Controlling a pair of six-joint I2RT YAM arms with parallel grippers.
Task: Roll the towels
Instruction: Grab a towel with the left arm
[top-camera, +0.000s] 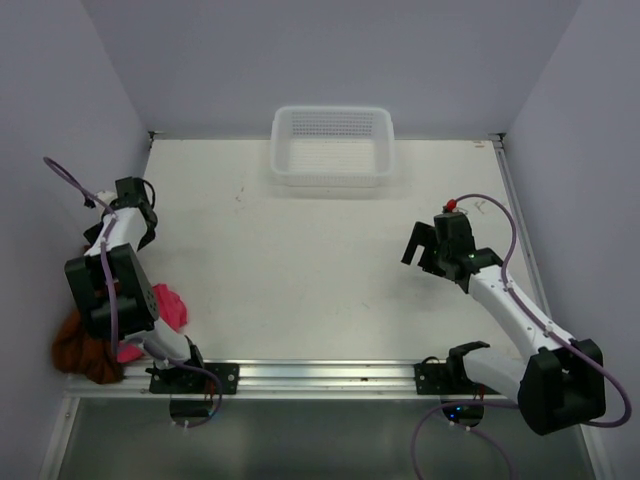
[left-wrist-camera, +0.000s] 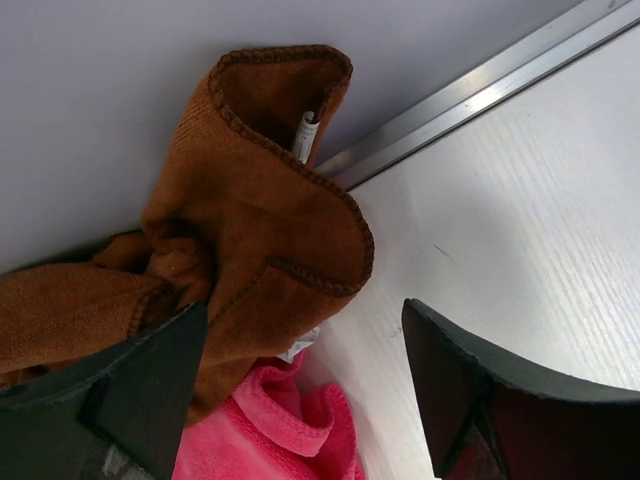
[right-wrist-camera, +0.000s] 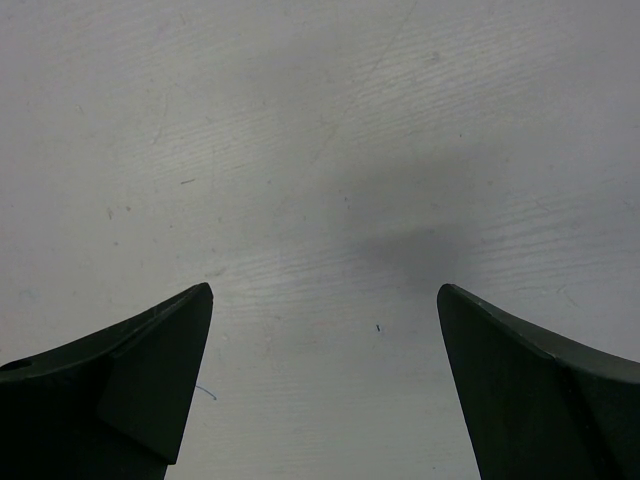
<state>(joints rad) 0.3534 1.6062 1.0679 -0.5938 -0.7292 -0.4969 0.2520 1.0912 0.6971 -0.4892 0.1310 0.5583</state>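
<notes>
- Nothing is rolled yet, so I'd call this the very first step: picking a towel out of the pile.
- The rust-brown towel (left-wrist-camera: 250, 230) and the pink towel (left-wrist-camera: 270, 430) sit bunched together in the near-left corner of the table (top-camera: 300, 260). They're up against the side wall (top-camera: 60, 100), right by the left arm's base. The brown one is on top and the pink is tucked under it.
- The left gripper (left-wrist-camera: 300, 310) has its fingers spread wide. A raised fold of the brown towel sits in the gap, and it isn't pinching anything yet as far as I can see.
- The right gripper (right-wrist-camera: 325, 290) is also spread wide, hanging over bare tabletop well away from the towels.
- My guess for the next move is to clamp on that brown fold and drag it out to the open middle. Then lay it flat before any rolling (the pink one might tag along since they're tangled).
- The white mesh basket (top-camera: 330, 180) is at the far edge.
- For writing, there's a small white tag (left-wrist-camera: 305, 135) poking out of the brown fold, but I can't read anything on it. I can't spot any brand names anywhere.
</notes>
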